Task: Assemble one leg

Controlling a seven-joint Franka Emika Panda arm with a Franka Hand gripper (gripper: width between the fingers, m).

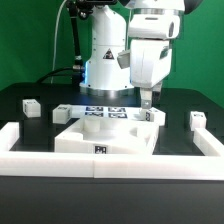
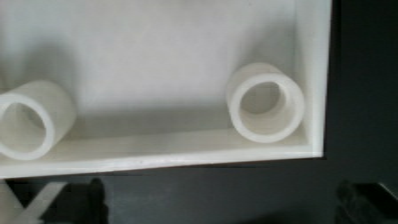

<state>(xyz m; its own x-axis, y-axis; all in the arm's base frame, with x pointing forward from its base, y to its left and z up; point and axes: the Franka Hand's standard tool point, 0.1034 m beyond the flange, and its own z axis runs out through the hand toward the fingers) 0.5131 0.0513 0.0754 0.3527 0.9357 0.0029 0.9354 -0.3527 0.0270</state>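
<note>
Exterior view: arm upright, gripper [image 1: 147, 101] pointing down over panel [image 1: 75, 138] corner, spread wide, empty.

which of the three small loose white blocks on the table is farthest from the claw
The far-left leg in the exterior view, out beyond the other left leg; the right leg lies much nearer the claw.

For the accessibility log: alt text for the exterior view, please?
The gripper of a white robot arm hangs at the far corner, on the exterior view's right, of a large white square panel on a black table. One small white leg stands beyond the panel on that side, two more legs on the exterior view's left.
</note>
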